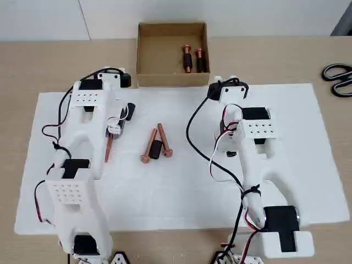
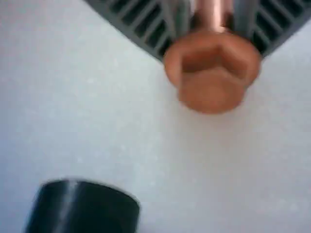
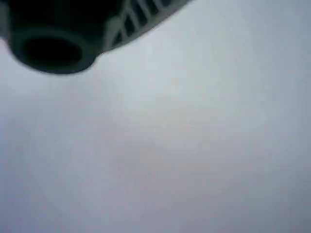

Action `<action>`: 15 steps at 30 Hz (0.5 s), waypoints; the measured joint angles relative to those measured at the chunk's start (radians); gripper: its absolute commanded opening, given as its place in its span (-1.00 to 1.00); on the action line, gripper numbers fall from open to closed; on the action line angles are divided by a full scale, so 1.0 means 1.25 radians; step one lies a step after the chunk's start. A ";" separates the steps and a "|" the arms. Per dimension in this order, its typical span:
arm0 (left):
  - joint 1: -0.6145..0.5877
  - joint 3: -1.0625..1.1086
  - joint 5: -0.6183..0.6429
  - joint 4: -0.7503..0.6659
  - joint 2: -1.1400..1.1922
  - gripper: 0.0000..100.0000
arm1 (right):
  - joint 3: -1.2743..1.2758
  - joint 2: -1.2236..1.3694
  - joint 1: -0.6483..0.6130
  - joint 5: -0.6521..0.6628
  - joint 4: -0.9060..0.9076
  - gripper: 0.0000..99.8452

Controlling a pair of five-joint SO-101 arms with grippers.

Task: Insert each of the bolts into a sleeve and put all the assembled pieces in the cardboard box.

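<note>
The left gripper (image 1: 114, 131) is clamped on a bolt (image 2: 211, 73) by its shank. The broad head sits clear of the ribbed jaws, at about 9 o'clock on the sheet (image 1: 181, 203). The right gripper (image 1: 230, 144), at about 3 o'clock, appears closed on a sleeve (image 3: 48, 48) with the open bore facing out. With one part in each gripper, this looks like preparation for joining them above the surface (image 1: 33, 60).

The bolt is smooth, copper-coloured metal with a rounded, flanged head. The sleeve is a short, matte black tube with a thick wall. The sheet is white and slightly soft-looking, which probably keeps round parts from rolling.

A spare sleeve (image 1: 130, 111) lies just beside the left gripper. Two loose bolts (image 1: 164, 140) lie in a narrow V near the centre, with a middle sleeve (image 1: 155, 149) between them. I cannot tell whether it is threaded onto one.

The box (image 1: 144, 55), plain brown cardboard with low walls, stands at 12 o'clock. It holds two assembled pieces (image 1: 188, 59) side by side. Scissors (image 1: 338, 77) lie at 2 o'clock, off the sheet.
</note>
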 measured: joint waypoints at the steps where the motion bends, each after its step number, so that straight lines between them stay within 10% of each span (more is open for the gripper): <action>1: 0.000 0.000 0.000 0.000 0.000 -0.99 | 0.000 0.000 0.000 0.000 0.000 -0.99; 15: 0.000 -0.277 0.000 0.172 0.002 -0.99 | 0.000 0.000 0.000 0.000 0.000 -0.99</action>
